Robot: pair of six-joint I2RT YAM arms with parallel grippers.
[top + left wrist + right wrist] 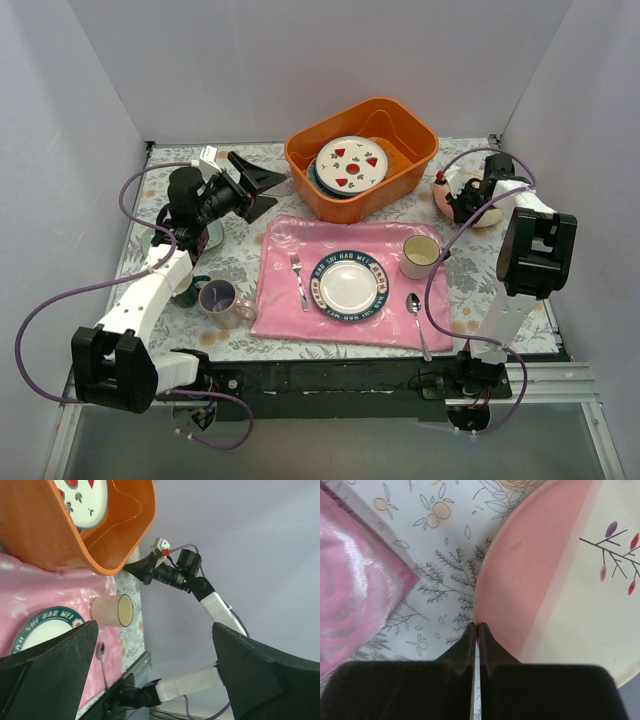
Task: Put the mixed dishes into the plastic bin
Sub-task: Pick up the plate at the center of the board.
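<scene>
**Pink rim under closed right fingers**

Right gripper (476,626): fingers (487,647) pressed together, tips touching the rim of the pinkish plate (520,580). Can't tell whether the rim is pinched. Plate lies right of the orange bin (400,125).

Left gripper (155,627): spread wide, empty, just left of bin.

Right wrist view alone shows the plate's twig pattern. Top view alone shows lavender-lined mug (218,298) and dark green mug (188,290), near-left of bin.

Inside bin: fruit-marked white plate (352,162) atop teal plate (315,180).

Lettered plate (347,285), nearer than bin; rim reads "SHI HAB WEI".
</scene>
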